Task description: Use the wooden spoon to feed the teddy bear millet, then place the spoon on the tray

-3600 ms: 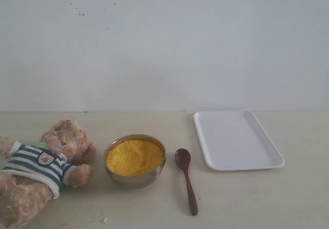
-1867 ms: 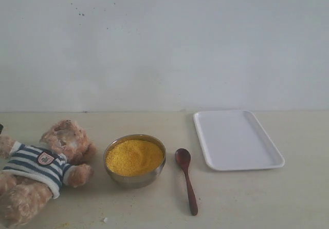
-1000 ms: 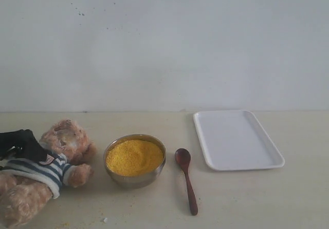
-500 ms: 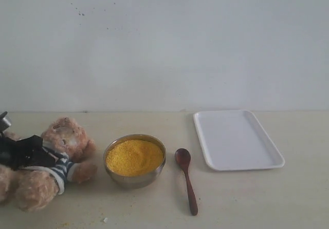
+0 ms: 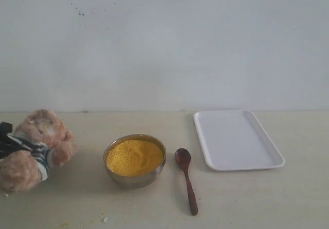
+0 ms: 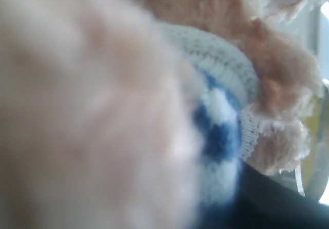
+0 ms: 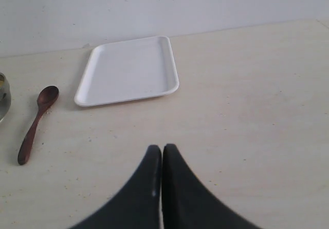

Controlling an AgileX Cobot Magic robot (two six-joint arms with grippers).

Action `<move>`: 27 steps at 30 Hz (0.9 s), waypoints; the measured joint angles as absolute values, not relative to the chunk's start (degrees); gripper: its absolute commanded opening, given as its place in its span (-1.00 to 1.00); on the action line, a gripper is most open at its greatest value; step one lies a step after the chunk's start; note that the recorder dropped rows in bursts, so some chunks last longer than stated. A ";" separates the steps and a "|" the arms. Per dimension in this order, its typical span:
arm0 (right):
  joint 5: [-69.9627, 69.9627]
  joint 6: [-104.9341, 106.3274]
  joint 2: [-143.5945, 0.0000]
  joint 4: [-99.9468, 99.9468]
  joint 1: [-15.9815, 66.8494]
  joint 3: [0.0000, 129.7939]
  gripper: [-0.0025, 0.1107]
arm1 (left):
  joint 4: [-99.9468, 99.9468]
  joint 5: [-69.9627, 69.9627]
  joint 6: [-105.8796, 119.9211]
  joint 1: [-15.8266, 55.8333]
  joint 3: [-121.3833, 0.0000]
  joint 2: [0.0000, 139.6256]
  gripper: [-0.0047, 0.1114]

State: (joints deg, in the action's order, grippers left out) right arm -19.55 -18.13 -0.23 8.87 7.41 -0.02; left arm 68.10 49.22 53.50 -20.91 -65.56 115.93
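Note:
The teddy bear sits propped up at the far left of the table, head toward the wall. My left gripper shows as a black shape pressed into its striped shirt, shut on the bear. The left wrist view is filled with blurred fur and striped shirt of the teddy bear, with one dark finger at the edge. The millet fills a steel bowl. The wooden spoon lies beside the bowl, apart from it. The tray is bare. My right gripper is shut and holds nothing.
In the right wrist view the tray and wooden spoon lie ahead of the gripper over bare tabletop, and the bowl's rim shows at the frame edge. A white wall stands behind the table. A few grains lie scattered near the front edge.
The left gripper came in from the left and closed on the bear's body. The bear has been raised from lying flat and pulled left. Bowl, spoon and tray stayed put.

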 measured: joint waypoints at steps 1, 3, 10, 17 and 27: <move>-19.41 -18.13 -0.23 8.87 7.41 -0.02 -0.96 | 69.77 50.38 53.65 -22.01 -64.90 114.45 -0.85; -19.41 -18.13 -0.23 8.87 7.41 -0.02 -0.96 | 73.62 52.59 55.08 -23.50 -62.83 111.03 -0.85; -19.37 -18.13 -0.23 8.87 7.41 -0.02 -0.96 | 83.03 58.16 65.42 -23.76 -50.00 102.88 -0.85; -19.28 -18.13 -0.23 8.87 7.41 -0.02 -0.96 | 96.08 65.28 68.53 -23.53 -38.85 102.23 -0.85; -19.23 -18.13 -0.23 8.87 7.41 -0.02 -0.96 | 98.81 67.74 75.87 -23.50 -37.65 102.24 -0.85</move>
